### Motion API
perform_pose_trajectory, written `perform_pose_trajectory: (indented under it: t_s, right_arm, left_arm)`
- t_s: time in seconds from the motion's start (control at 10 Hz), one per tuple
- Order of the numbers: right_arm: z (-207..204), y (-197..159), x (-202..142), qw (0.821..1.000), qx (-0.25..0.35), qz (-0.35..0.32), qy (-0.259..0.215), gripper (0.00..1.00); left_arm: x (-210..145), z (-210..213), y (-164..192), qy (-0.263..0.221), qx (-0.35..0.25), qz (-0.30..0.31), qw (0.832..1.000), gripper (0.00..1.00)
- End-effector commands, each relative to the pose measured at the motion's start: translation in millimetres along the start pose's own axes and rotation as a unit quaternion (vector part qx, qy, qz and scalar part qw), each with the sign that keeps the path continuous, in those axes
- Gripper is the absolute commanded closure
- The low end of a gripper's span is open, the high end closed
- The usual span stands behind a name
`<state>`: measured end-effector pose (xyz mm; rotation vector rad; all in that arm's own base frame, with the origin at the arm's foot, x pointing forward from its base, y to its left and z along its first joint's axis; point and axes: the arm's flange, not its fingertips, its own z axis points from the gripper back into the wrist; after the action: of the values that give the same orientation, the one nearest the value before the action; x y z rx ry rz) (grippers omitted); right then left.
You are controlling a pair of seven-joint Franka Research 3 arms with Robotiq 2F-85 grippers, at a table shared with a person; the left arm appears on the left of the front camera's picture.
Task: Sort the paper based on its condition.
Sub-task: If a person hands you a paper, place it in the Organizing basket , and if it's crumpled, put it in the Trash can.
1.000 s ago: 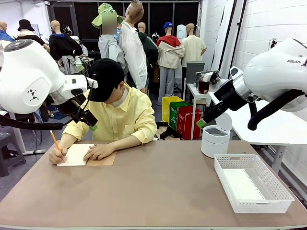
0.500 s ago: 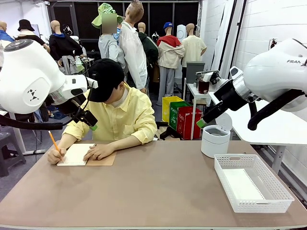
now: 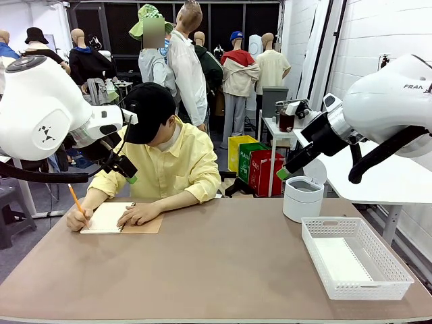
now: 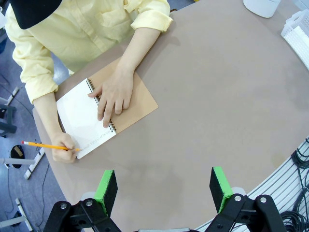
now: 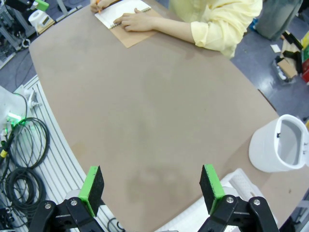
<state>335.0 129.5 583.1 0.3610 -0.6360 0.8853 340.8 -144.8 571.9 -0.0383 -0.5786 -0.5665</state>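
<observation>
Lying in one basket [image 3: 371, 290], one paper [image 3: 341, 260]

The surface [image 3: 223, 263] carries one spiral notebook [image 3: 106, 217] at centre left, one white bin [image 3: 302, 199] at right and one white basket [image 3: 358, 291] at lower right. The basket holds what looks like one sheet of paper [image 3: 341, 260]. There is one pencil [image 3: 75, 198]. One person sits at the far side, with two hands on the surface: a writing hand [image 3: 79, 219] and a resting hand [image 3: 138, 214]. There are two white arms, the left arm [image 3: 40, 108] and the right arm [image 3: 391, 101]. There are two grippers, the left gripper [image 4: 164, 186] and the right gripper [image 5: 152, 183], each with two fingers [image 4: 106, 188].
</observation>
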Motion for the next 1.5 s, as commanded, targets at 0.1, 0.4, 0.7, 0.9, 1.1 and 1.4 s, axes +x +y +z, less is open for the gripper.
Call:
perform_pose_trajectory:
  t_s: [0.1, 0.4, 0.7, 0.9, 1.1, 1.4]
  right_arm:
    - [0.9, -0.1, -1.0, 1.000, 0.003, -0.002, 0.001, 0.00]
    - [0.9, -0.1, -1.0, 1.000, 0.003, -0.002, 0.001, 0.00]
    - [0.9, -0.1, -1.0, 1.000, 0.003, -0.002, 0.001, 0.00]
    - [0.9, -0.1, -1.0, 1.000, 0.003, -0.002, 0.001, 0.00]
    - [0.9, -0.1, -1.0, 1.000, 0.003, -0.002, 0.001, 0.00]
    - [0.9, -0.1, -1.0, 1.000, 0.003, -0.002, 0.001, 0.00]
  left_arm:
    - [-0.3, -1.2, 1.6, -0.006, 0.001, -0.004, 1.000, 0.00]
    - [-0.3, -1.2, 1.6, -0.006, 0.001, -0.004, 1.000, 0.00]
    - [-0.3, -1.2, 1.6, -0.006, 0.001, -0.004, 1.000, 0.00]
    - [-0.3, -1.2, 1.6, -0.006, 0.001, -0.004, 1.000, 0.00]
    - [-0.3, -1.2, 1.6, -0.006, 0.001, -0.004, 1.000, 0.00]
    - [-0.3, -1.2, 1.6, -0.006, 0.001, -0.004, 1.000, 0.00]
